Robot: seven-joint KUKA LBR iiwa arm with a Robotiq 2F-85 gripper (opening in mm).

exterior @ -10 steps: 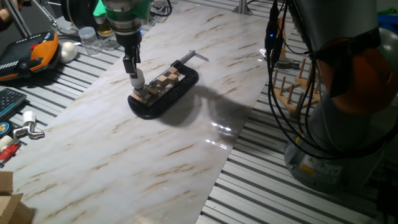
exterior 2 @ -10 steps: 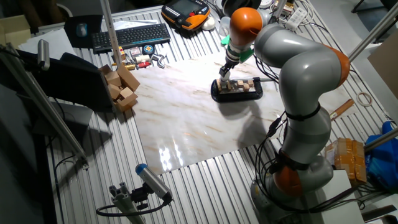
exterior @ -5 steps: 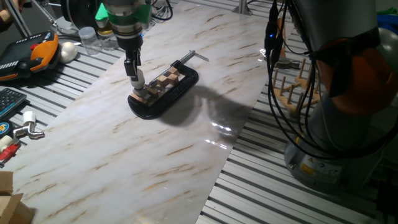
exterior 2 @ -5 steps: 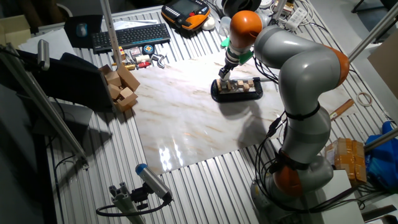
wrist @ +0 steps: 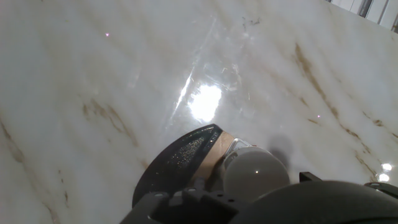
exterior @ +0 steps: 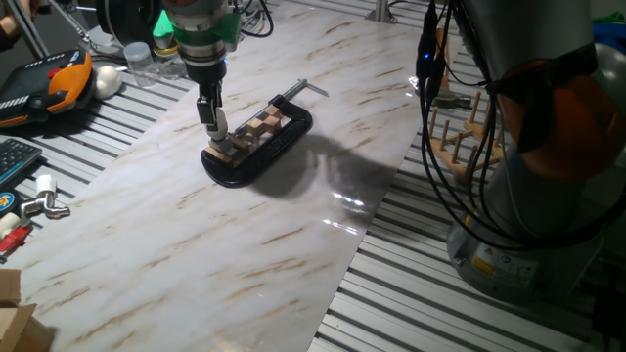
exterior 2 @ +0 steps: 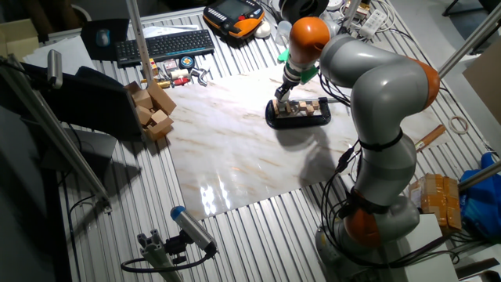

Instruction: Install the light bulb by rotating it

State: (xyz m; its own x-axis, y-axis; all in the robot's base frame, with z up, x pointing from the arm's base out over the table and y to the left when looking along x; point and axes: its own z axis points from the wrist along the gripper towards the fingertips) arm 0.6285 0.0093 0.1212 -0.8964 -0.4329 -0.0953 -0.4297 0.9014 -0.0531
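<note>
Hand view: gripper point(exterior: 215, 127) on light bulb point(wrist: 254, 175); no legible writing.

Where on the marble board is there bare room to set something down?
The marble board is bare from the black clamp to its near edge, and beyond toward the far corner. Crowded: the clamp's end, where the gripper meets the light bulb.

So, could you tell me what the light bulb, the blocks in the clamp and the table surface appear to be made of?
The light bulb looks like frosted white glass or plastic: smooth, matte, with one small highlight. The blocks in the black clamp seem to be bare wood, pale tan and dull. The table surface looks like polished marble or a marble-print laminate: white with brown veins and strong glare.
</note>
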